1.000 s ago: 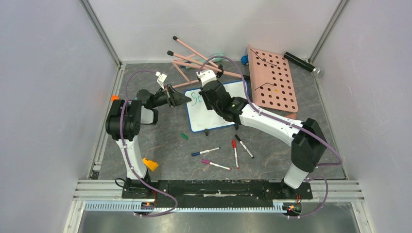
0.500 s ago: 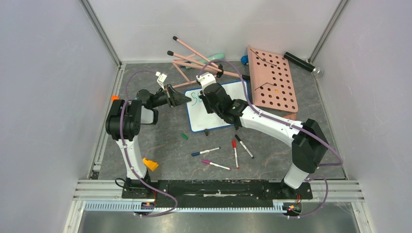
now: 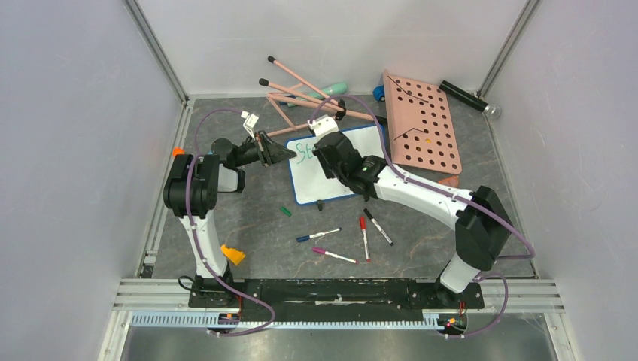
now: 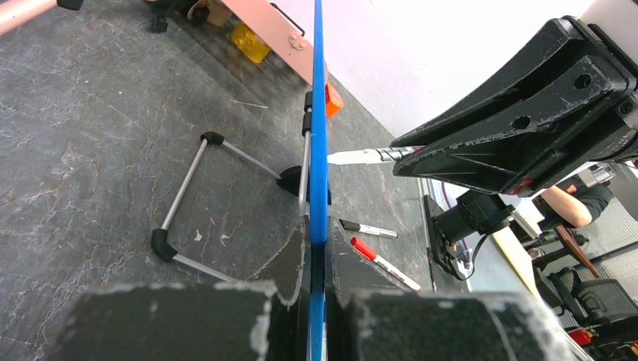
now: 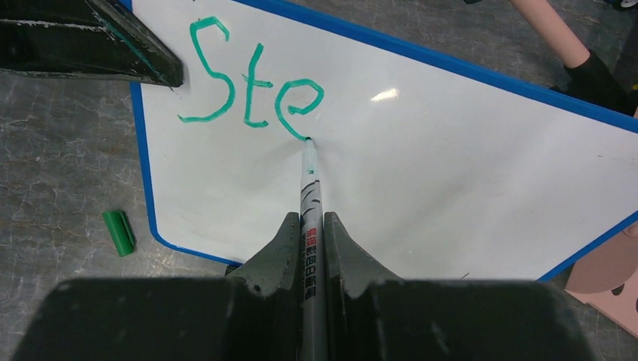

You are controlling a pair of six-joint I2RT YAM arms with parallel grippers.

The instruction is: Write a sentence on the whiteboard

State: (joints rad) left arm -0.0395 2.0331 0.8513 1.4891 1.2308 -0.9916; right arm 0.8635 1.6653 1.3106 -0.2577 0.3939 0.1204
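The whiteboard (image 3: pixel 320 188) with its blue frame is propped at the table's middle; my left gripper (image 3: pixel 290 153) is shut on its left edge. Seen from the left wrist, the blue edge (image 4: pixel 319 143) runs straight up out of that gripper (image 4: pixel 317 241). My right gripper (image 5: pixel 308 222) is shut on a green marker (image 5: pixel 311 188). The marker's tip touches the white surface (image 5: pixel 451 150) at the foot of the last letter. The sentence (image 5: pixel 252 79) reads "Ste" in green, also visible from above (image 3: pixel 305 153) beside the right gripper (image 3: pixel 323 153).
A green cap (image 3: pixel 285 211) lies in front of the board's left corner. Several capped markers (image 3: pixel 364 238) lie nearer the arm bases. A pink board with holes (image 3: pixel 421 124), pink sticks (image 3: pixel 301 90) and a black cylinder (image 3: pixel 470 98) sit behind. An orange piece (image 3: pixel 232 254) lies near the left base.
My right gripper has moved a little down the board with the marker. More green letters show, now up to the "e". The left arm has held still.
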